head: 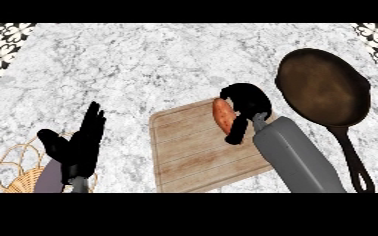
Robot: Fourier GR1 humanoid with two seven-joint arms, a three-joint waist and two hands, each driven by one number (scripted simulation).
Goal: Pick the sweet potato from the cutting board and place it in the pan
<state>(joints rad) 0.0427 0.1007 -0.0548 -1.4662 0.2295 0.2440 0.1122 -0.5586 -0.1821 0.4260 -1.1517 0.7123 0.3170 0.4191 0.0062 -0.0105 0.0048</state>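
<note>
so the right robot hand [247, 101] is curled round the sweet potato [221, 115] at the cutting board [192, 152] top-right corner, pan [321, 87] just beside, left robot hand [80, 145] resting open lower left

Cutting board [199, 150] grained wood; pan [322, 86] dark matt iron; counter [148, 65] speckled marble.

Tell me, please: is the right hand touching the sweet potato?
Touching. The head view shows the right hand curled round the sweet potato, its black fingers lying against the potato's top and right side, over the cutting board.
</note>
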